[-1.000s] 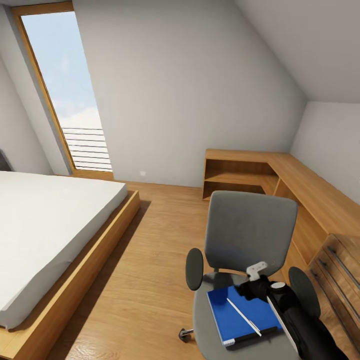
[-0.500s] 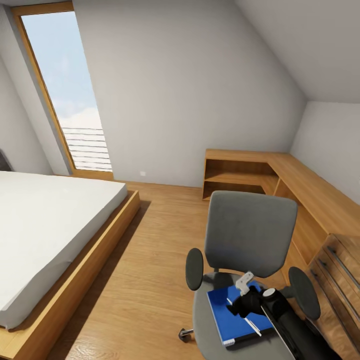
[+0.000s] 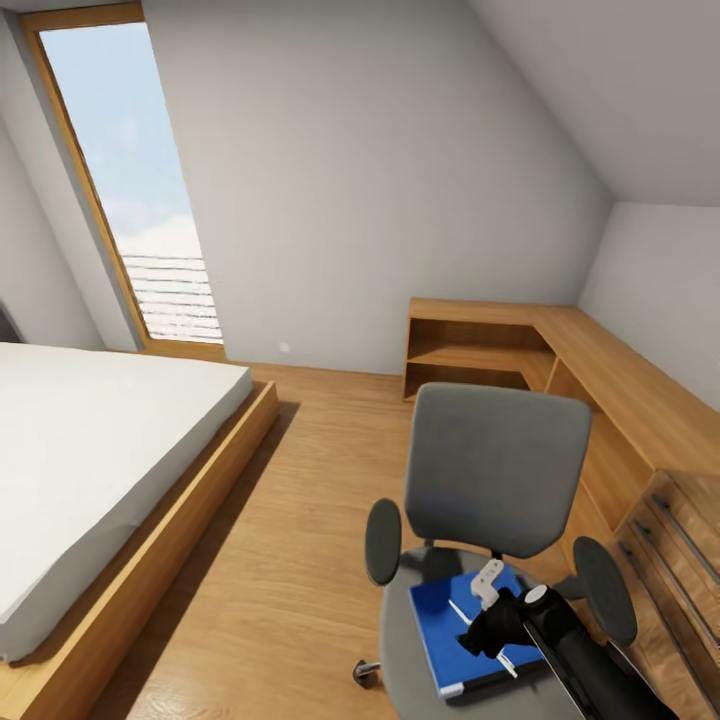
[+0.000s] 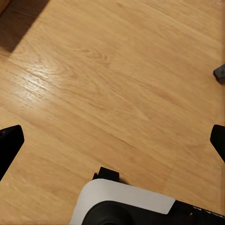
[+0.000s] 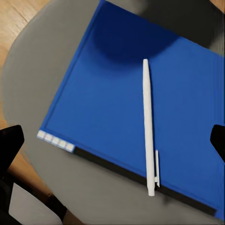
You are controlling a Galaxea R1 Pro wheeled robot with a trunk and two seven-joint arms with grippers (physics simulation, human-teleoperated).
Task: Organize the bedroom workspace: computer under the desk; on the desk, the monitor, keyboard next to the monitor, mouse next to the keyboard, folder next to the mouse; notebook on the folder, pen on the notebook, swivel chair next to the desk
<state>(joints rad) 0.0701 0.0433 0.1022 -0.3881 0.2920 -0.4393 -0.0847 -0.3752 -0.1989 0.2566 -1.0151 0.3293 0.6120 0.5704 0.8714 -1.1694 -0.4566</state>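
Note:
The grey swivel chair [image 3: 497, 468] stands on the wood floor with its back toward the wall. On its seat lies the blue folder [image 3: 438, 622] [image 5: 108, 98], and the white pen [image 5: 148, 122] rests on top of it. A dark strip with pale binding squares, the notebook [image 5: 55, 140], shows along one edge of the folder, underneath it. My right gripper [image 3: 480, 632] [image 5: 112, 140] hovers open just above the pen and folder, one finger on either side of the pen. My left gripper [image 4: 112, 140] is open over bare floor.
A low bed [image 3: 90, 450] on a wooden frame fills the left. A wooden L-shaped shelf unit [image 3: 520, 340] runs along the far and right walls, ending in a drawer chest [image 3: 680, 560] beside the chair. Open floor [image 3: 290, 560] lies between bed and chair.
My right gripper has come in from the chair's right side and dropped lower over the folder, now covering the pen's middle. The camera shifted slightly.

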